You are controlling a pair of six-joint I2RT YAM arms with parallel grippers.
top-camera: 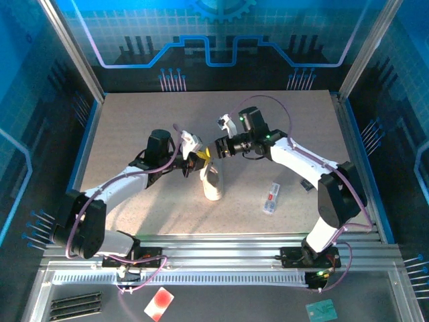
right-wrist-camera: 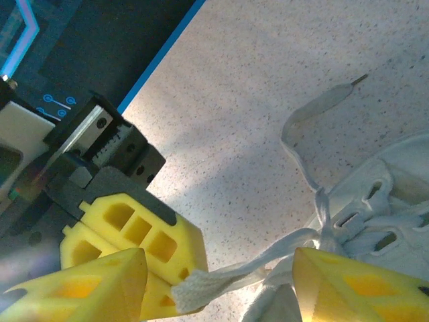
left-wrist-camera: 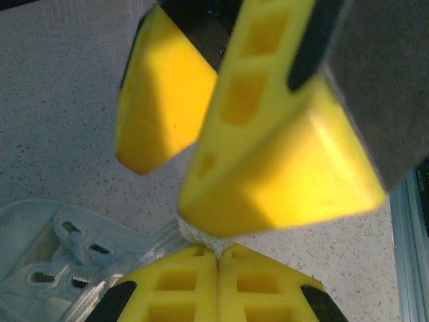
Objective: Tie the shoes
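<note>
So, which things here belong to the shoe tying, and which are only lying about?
For the job: white sneaker; its laces; left gripper, shut on a lace; right gripper, open.
Lying about: small white item with red marks; red-and-white card; green card.

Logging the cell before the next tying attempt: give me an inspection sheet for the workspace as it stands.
Surface: speckled pale table.
Job's things: white sneaker near the middle; one lace stretched from it to the left gripper, a loose lace end on the table.
Clutter: small white item with red marks, right of the sneaker.
Grippers: left gripper shut on the lace; right gripper open, fingers either side of it.
Cables: purple cables along both arms.
Surroundings: blue-lit walls, metal rails at the near edge.
</note>
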